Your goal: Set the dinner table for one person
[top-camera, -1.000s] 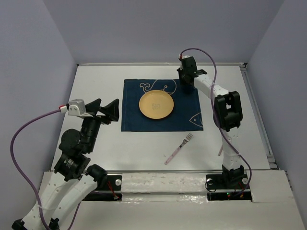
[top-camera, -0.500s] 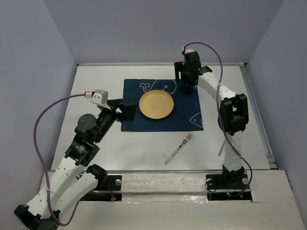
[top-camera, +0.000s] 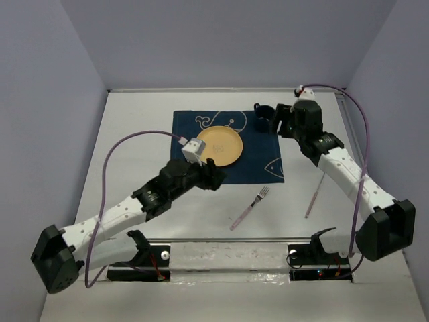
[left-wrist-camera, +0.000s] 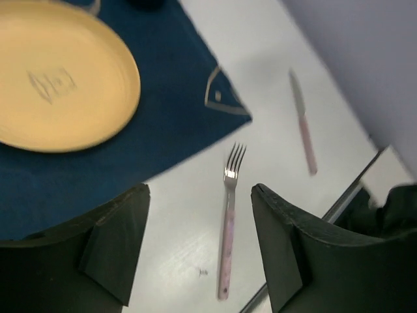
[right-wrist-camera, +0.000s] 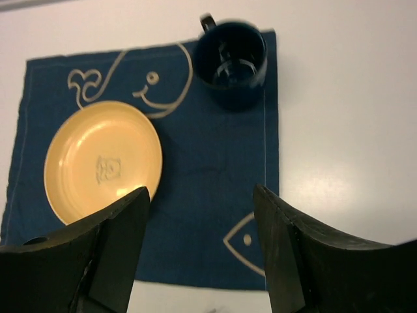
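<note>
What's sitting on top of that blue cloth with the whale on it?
A yellow plate and a dark blue mug at its far right corner. The fork lies off it. The left arm hides its near left corner from above.

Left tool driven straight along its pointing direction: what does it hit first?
Likely the pink-handled fork, framed by the open left tool, else the dinner table beside it; depth unclear.
</note>
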You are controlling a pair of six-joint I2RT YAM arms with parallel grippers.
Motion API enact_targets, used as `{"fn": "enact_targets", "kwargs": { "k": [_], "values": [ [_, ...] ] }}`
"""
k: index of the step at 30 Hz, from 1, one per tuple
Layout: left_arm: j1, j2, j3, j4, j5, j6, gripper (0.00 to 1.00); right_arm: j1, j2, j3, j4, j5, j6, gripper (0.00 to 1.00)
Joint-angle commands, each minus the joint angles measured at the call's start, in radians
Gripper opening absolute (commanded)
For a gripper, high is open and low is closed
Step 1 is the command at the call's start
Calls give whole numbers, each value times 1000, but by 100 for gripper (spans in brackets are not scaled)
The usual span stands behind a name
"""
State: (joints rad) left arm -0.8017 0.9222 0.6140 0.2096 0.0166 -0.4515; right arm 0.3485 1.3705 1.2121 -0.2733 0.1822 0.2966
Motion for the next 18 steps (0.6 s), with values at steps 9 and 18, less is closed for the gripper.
{"fn": "enact_targets", "kwargs": {
  "k": [9, 18],
  "values": [
    [-366, 433, 93, 30, -313, 117, 61, 6, -551, -445, 43, 82, 118, 65],
    [-439, 644, 180, 88, -261, 203, 55, 6, -502, -456, 54, 82, 122, 63]
  ]
}}
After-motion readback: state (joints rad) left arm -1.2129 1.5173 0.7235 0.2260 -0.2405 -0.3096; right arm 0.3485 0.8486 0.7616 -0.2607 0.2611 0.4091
